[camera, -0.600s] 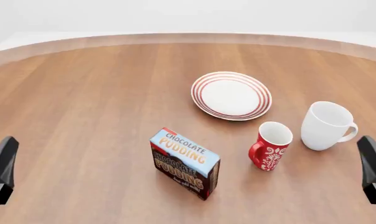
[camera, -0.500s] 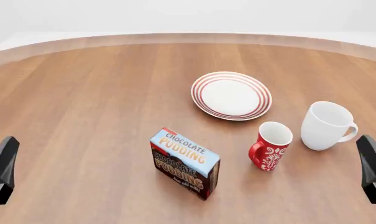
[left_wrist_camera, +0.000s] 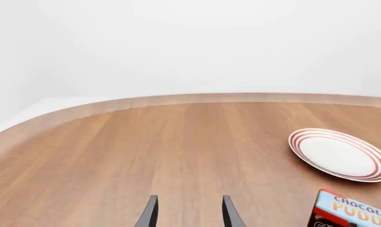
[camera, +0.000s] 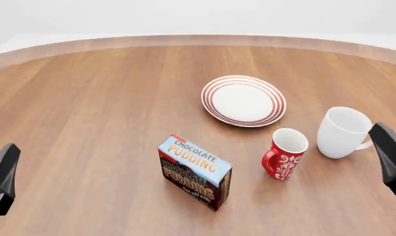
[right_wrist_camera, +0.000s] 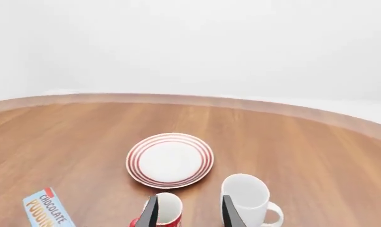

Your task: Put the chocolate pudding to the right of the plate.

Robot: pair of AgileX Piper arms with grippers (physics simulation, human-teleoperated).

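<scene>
Brown wooden table [camera: 86, 123]: the chocolate pudding [camera: 195, 171] sits untouched, near the plate [camera: 244, 100]. Both the left gripper [left_wrist_camera: 188, 213] and right gripper [right_wrist_camera: 188, 213] are open, holding nothing. All the moving is left.

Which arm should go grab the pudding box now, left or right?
Probably the right: the chocolate pudding must end right of the plate, that arm's side. Both grippers, left and right, are open and empty.

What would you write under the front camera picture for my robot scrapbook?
Chocolate pudding box waits near a red mug, white mug and striped plate.
</scene>
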